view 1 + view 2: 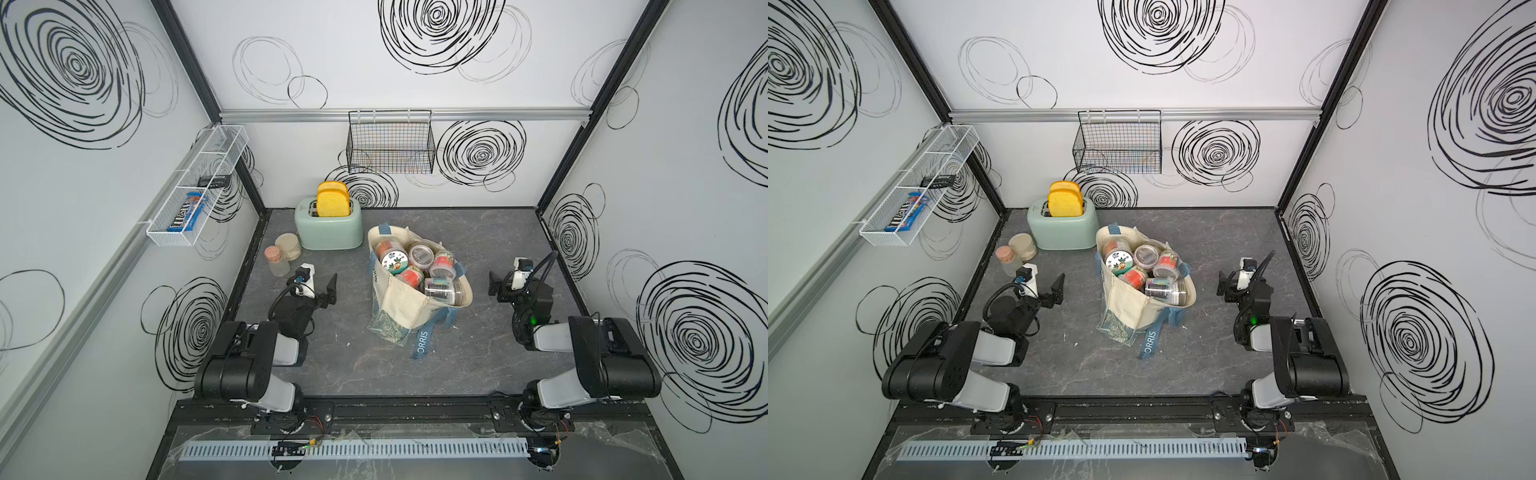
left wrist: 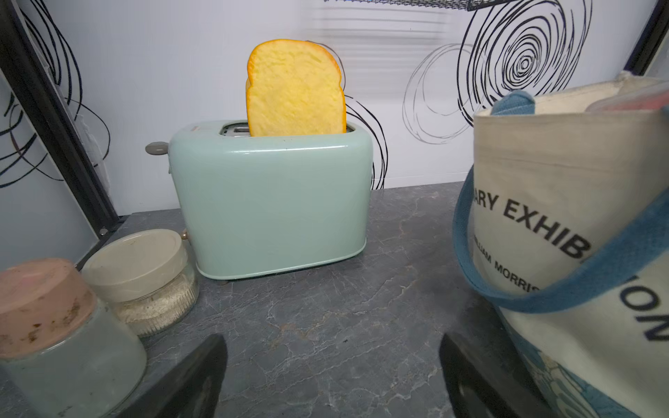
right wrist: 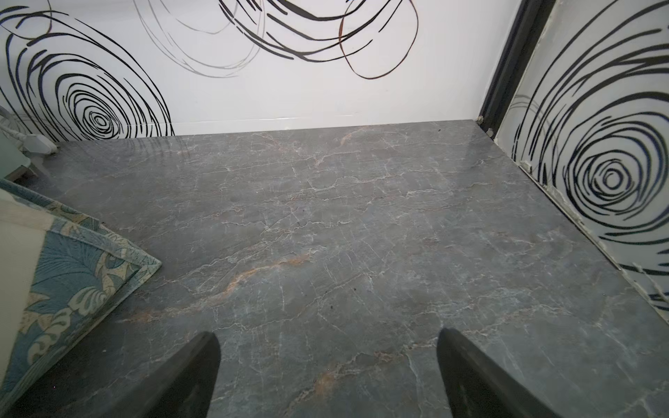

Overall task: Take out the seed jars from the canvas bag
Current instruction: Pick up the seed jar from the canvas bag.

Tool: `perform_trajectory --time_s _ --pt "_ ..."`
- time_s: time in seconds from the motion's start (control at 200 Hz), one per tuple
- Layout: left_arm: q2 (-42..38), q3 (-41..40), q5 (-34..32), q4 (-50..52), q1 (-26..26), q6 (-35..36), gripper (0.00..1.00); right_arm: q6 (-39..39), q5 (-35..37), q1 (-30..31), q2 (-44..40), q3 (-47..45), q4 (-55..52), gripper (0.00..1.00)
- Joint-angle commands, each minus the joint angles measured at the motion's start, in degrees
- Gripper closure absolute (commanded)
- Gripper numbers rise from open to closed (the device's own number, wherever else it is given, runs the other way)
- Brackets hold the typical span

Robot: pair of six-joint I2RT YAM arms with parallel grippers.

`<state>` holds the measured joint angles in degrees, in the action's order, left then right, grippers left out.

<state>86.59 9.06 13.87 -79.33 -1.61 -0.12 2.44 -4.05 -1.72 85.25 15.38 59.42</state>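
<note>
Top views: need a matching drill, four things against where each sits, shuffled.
Things
1. toaster
2. canvas bag
3. candy pack
4. pink-topped jar

Places
A. in the white wire shelf on the left wall
B. beside the tan-topped jar, near the table's left edge
C. mid-table, standing open, full of seed jars
D. at the back of the table, bread slices in its slots

Pairs: 1-D, 2-C, 3-A, 4-B
</note>
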Motion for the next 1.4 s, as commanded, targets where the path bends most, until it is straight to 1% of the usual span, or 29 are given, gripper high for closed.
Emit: perform_trajectory --time_s 0.0,0.885,0.981,1.051,1.121,1.206,1.256,1.396 --pt "-0.54 0.81 0.02 -1.88 0.28 0.83 0.04 -0.37 0.02 0.31 -0.25 0.64 1.67 0.03" --pt "-0.62 0.80 -0.53 -1.86 0.51 0.82 0.04 -0.33 0.10 0.31 -0.21 0.68 1.67 0.03" --pt "-1.16 0.17 -3.30 -2.48 1.18 0.85 0.04 -0.36 0.05 0.31 -0.19 0.75 1.66 0.03" --pt "-2.17 -2.36 -6.03 -6.43 1.59 0.25 0.04 -0.42 0.10 0.29 -0.28 0.56 1.75 0.03" --pt "-3.15 -5.23 -10.89 -10.98 3.67 0.83 0.04 -0.42 -0.06 0.31 -0.50 0.45 1.95 0.03" --pt "-5.48 -7.24 -15.34 -12.51 6.34 2.51 0.04 -1.91 -1.20 1.01 -3.35 0.07 1.23 0.03" --pt "-7.18 -7.88 -17.23 -12.22 7.62 3.38 0.04 -2.30 0.04 1.86 -6.49 0.74 -3.56 0.03" --pt "-11.71 -8.86 -22.33 -10.32 11.87 6.92 0.04 -2.12 0.69 2.96 -14.78 4.73 -14.93 0.03"
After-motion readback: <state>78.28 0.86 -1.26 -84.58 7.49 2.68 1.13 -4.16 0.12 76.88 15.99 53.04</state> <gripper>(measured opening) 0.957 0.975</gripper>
